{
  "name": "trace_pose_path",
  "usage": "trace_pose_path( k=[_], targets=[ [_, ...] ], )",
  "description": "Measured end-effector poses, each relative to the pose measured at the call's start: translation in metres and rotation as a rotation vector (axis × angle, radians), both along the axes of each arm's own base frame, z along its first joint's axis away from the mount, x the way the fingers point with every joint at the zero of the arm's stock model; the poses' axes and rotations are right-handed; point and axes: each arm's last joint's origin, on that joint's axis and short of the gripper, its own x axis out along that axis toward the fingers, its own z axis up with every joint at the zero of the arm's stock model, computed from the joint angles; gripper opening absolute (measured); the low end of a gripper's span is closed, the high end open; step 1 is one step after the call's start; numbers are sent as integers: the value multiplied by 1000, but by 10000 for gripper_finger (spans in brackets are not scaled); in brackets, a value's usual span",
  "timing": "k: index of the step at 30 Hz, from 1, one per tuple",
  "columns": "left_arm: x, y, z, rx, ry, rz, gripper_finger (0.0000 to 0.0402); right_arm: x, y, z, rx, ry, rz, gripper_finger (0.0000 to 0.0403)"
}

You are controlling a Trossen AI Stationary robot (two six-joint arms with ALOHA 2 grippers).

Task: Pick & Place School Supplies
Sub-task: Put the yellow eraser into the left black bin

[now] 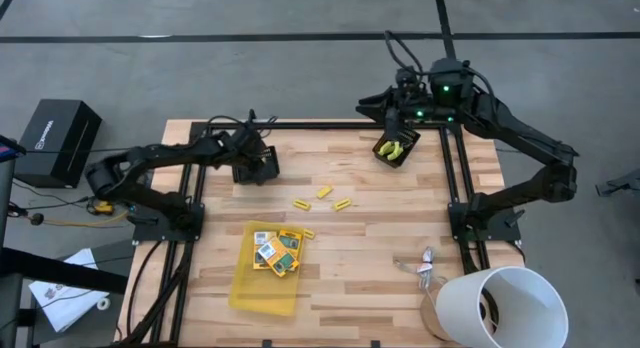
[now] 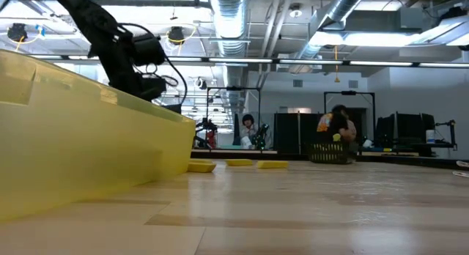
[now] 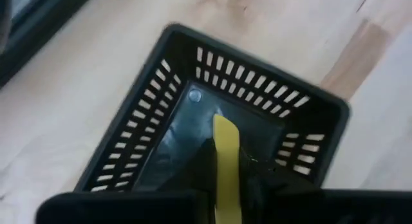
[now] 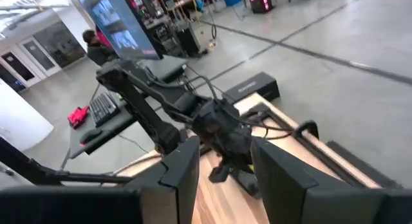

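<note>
My left gripper (image 1: 255,166) stands at the table's far left over a black slotted basket (image 3: 257,76), pointing down into it, shut on a short yellow stick (image 3: 225,137). My right gripper (image 4: 222,179) is part shut and holds nothing. It hangs level at the far right (image 1: 385,108), just beyond a second black basket (image 1: 395,148) that holds yellow-green pieces. Several more yellow sticks (image 1: 324,192) lie flat on the table's middle. Printed green-orange boxes (image 1: 277,250) lie in the yellow tray (image 1: 262,288). My left gripper pinches the yellow stick between its two fingers, which come from above and point down. The fingers lie along the stick. Its free end (image 3: 224,124) juts past the fingertips into the basket. I cannot tell whether that end touches the basket floor.
Silvery clips (image 1: 425,268) and a big white bucket (image 1: 505,308) sit at the near right corner. Black frame rails (image 1: 455,188) run along both table sides. In the low view the tray wall (image 2: 88,152) fills the left. People show in the room beyond.
</note>
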Motion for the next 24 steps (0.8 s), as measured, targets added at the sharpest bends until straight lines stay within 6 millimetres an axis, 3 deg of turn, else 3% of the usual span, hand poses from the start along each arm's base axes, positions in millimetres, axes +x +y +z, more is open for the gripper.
trace_pose_path(
  k=[7,12,17,24],
  targets=[
    [8,6,-20,-25,45,-29,73,-1,0,2,12,-21,-4,133],
    [8,6,-19,-7,41,-28,88,-1,0,3,16,-23,-5,134],
    [3,2,6,51,-51,-11,105,-1,0,3,17,-24,-4,133],
    [-20,-17,67,104,-372,71,135,0,0,9,-21,-81,2,138]
  ],
)
